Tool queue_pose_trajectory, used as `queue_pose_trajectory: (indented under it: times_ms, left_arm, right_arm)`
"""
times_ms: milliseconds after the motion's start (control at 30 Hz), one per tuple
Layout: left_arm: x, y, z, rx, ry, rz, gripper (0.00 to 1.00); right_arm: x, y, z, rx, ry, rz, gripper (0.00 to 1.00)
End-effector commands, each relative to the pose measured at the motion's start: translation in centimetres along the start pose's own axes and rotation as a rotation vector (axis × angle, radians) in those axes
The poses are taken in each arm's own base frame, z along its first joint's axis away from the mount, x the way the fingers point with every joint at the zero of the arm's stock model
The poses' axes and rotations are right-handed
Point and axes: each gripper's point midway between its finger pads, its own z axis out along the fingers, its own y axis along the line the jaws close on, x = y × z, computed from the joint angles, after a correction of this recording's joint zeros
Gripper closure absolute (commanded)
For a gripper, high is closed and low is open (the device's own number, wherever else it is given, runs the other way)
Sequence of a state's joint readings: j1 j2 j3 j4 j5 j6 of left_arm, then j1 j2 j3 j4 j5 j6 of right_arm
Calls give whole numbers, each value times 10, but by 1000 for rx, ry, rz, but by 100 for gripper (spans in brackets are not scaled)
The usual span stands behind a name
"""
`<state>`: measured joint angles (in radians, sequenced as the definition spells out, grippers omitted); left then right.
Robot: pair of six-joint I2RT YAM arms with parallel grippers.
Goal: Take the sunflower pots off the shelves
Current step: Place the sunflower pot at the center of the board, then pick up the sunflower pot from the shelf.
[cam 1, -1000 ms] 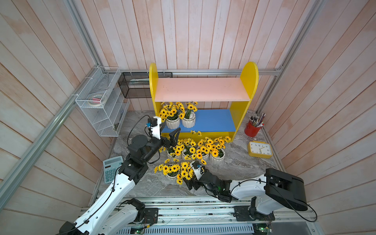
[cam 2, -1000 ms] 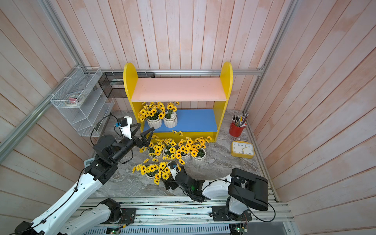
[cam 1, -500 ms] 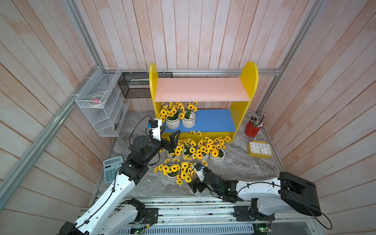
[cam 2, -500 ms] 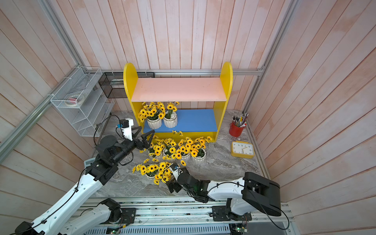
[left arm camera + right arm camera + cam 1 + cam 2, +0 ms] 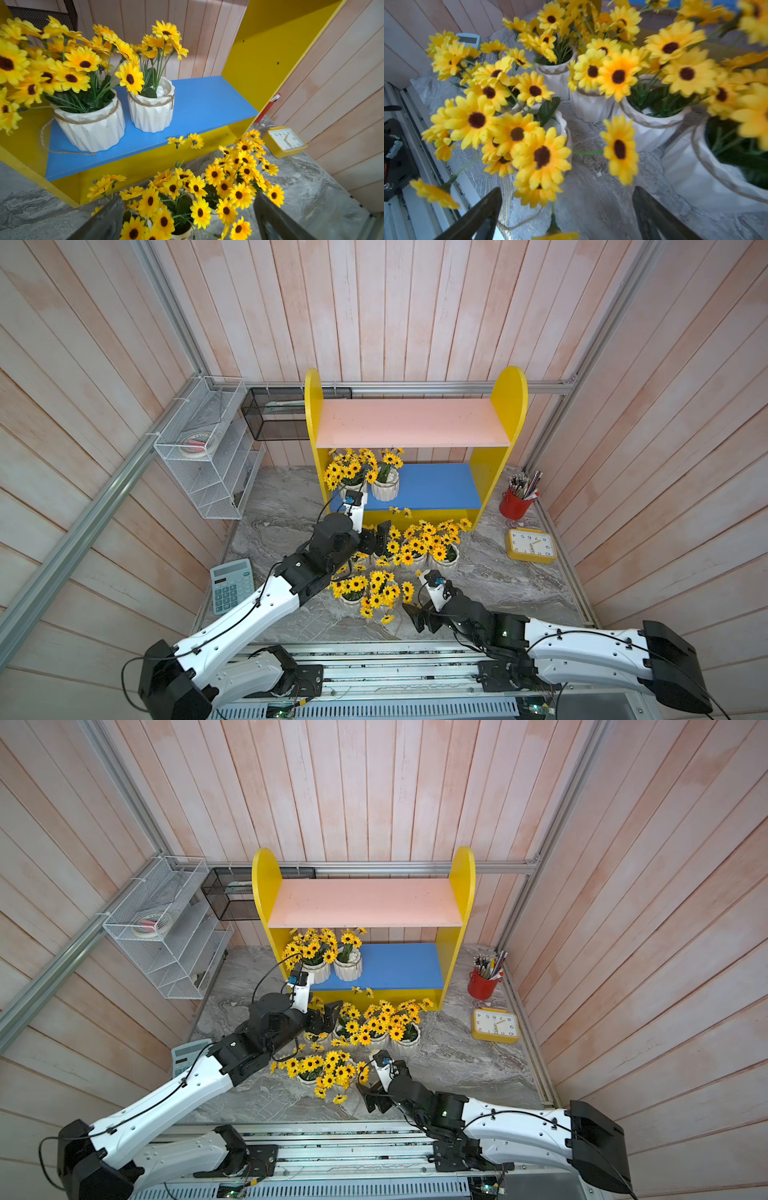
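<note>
Two sunflower pots (image 5: 384, 485) stand on the blue lower board (image 5: 432, 485) of the yellow shelf unit (image 5: 509, 406), at its 9 o'clock end in both top views; the pink upper board (image 5: 411, 423) is bare. The other pots stand clustered on the marble tabletop (image 5: 498, 585) at 6 o'clock of the unit. The left gripper (image 5: 188, 197) hovers above this cluster, facing the shelf, jaws spread wide and empty. The right gripper (image 5: 566, 190), at 6 o'clock of the cluster, is likewise spread and empty. The pots appear rigid glazed ceramic: probably smooth, brittle and top-heavy. Grip across the ribbed wall below the twine (image 5: 153, 104); the fabric blooms and stems give no hold.
</note>
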<state>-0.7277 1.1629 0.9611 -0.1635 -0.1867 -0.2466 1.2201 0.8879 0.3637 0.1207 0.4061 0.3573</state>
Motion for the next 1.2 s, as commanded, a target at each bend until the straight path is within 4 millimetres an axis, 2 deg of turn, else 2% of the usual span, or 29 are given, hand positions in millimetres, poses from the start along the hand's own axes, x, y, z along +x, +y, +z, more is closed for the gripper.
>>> queue_pose_trajectory:
  times_ms: [0,133,233,367,500,667,833,1167]
  left_arm:
    - [0,18,15,-138,13,54,2]
    - [-7,12,46,-146,-4,71,0]
    - [-12,13,67,-171,-28,84,0]
    - [-15,16,97,-195,-47,76,0]
    - [-17,32,123,-265,-46,42,0]
    - [-17,40,145,-293,-62,12,0]
    - [-20,45,153,-324,-87,-17,0]
    - [-18,45,181,-261,-81,8,0]
  right_arm:
    - [-25,-44,-18,181,-67,71,4]
    - [-68,-95,-50,317,-231,222,14]
    - [-87,-120,-65,362,-309,276,14]
    - [-103,-142,-74,421,-341,274,11]
    - [-107,-146,-70,407,-358,281,8]
    - [-107,-149,-65,406,-351,263,6]
    - [-106,-152,-64,388,-354,274,5]
    - [-105,-154,-62,358,-362,287,6]
